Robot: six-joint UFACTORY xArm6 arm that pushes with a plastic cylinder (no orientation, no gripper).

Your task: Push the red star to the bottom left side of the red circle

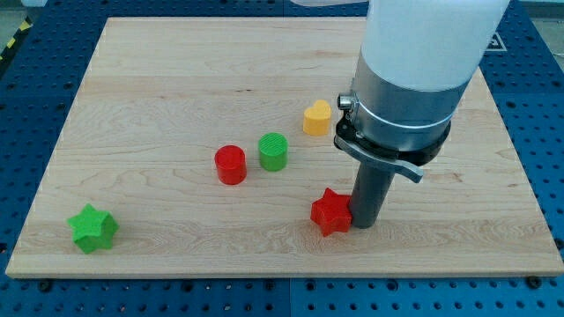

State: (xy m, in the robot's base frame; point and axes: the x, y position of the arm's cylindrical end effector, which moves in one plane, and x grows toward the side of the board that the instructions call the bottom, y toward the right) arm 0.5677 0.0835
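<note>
The red star [330,211] lies on the wooden board [176,79], right of the middle and near the view's bottom. The red circle [231,165] stands up and to the left of it, well apart. My tip [362,224] rests on the board right beside the red star's right side, touching it or nearly so. The rod rises from there into the arm's grey and white body.
A green circle [274,151] stands just right of the red circle. A yellow heart-shaped block [317,117] lies further up and right, next to the arm's body. A green star [92,228] sits near the board's bottom left corner.
</note>
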